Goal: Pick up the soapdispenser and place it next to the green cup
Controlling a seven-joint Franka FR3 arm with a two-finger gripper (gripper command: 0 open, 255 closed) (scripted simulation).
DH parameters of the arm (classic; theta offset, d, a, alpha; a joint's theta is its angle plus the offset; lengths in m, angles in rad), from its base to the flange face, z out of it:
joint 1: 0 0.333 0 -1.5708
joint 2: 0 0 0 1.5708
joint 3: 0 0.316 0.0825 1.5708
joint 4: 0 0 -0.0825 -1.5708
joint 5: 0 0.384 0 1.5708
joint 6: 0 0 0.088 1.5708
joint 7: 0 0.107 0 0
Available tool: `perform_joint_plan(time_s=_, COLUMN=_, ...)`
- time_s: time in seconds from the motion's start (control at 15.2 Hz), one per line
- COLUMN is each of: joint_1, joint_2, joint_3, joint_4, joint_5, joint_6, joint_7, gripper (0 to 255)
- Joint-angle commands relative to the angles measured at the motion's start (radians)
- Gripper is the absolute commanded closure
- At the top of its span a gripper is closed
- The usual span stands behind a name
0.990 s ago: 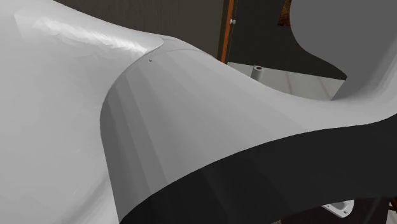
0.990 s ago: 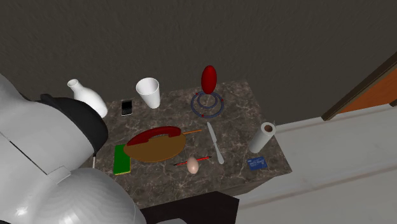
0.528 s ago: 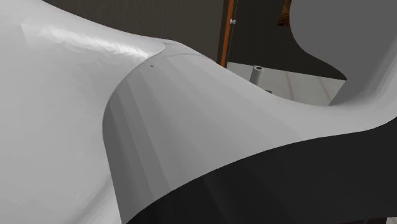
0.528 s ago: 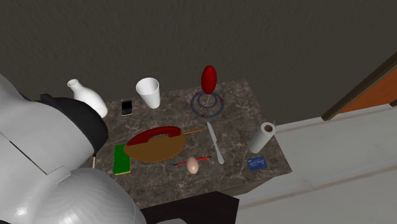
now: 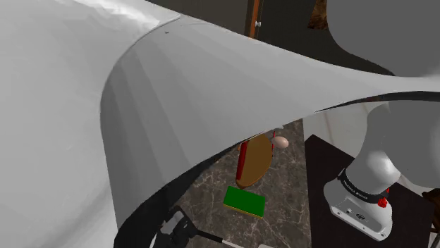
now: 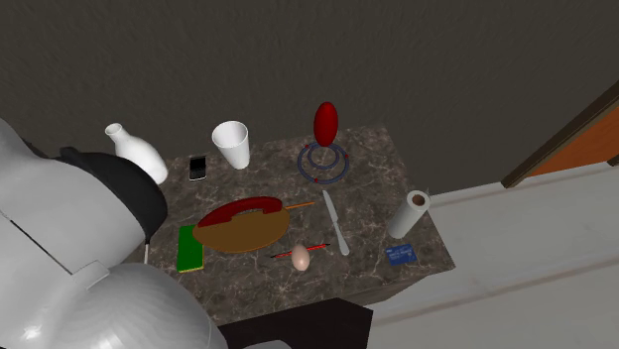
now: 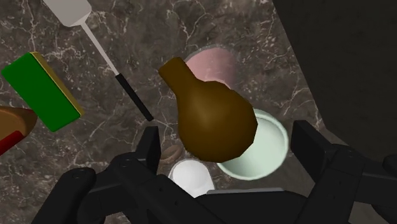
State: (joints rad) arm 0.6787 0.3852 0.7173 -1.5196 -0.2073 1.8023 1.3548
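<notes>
White arm looming large; black gripper (fingers well apart) facing down

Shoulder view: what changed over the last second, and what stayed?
The arm lifted toward the shoulder view's top, uncovering the table, green sponge, brown board and egg. In the second exterior view, the tabletop things stayed put.

Marbled table: egg, paper roll, green block, maybe sponge.

Dark marble table (white-veined) against a dark wall, pale floor.
</notes>
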Motion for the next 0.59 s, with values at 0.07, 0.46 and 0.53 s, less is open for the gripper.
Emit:
perform_joint_plan(time_s=0.07, joint_1=0.01, joint_2=0.002, joint_3=0.002, joint_4=0.091, joint_5=0.002, joint_6=-0.088, joint_7=-0.007, gripper=0)
perform_joint_plan(time_s=0.46, joint_1=0.01, joint_2=0.002, joint_3=0.002, joint_4=0.091, joint_5=0.002, joint_6=-0.088, joint_7=-0.007, gripper=0)
perform_joint_plan(time_s=0.53, joint_1=0.01, joint_2=0.002, joint_3=0.002, joint_4=0.091, joint_5=0.002, joint_6=-0.088, joint_7=-0.007, gripper=0)
